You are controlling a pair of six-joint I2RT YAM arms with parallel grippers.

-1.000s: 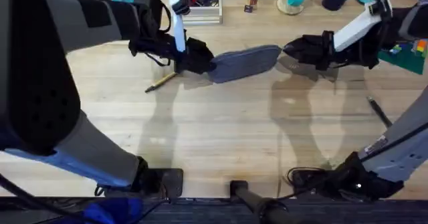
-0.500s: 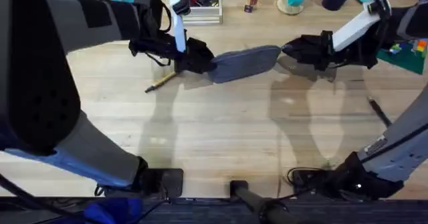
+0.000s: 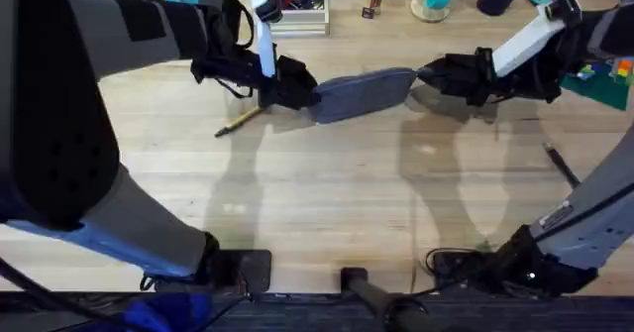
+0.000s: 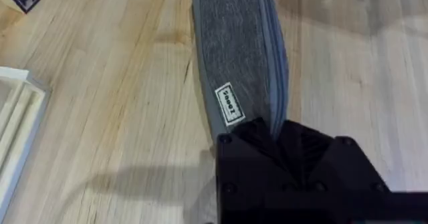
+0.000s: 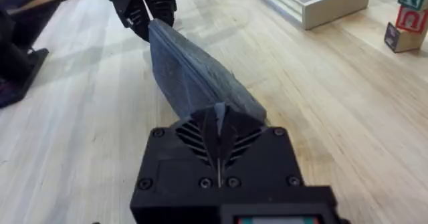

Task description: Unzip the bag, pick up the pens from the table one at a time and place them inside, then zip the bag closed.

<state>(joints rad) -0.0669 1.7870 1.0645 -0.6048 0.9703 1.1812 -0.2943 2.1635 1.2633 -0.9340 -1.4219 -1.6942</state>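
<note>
On the table (image 3: 327,183), the bag (image 3: 362,92), white-labelled but illegibly, is clamped at opposite ends by the left gripper (image 3: 309,96) and right gripper (image 3: 424,74)

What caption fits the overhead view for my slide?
Both grippers, left and right, hold opposite ends of the blue-grey bag; tan pen and dark pen lie on the table.

bright, soft shadows, perhaps slight blur
</note>
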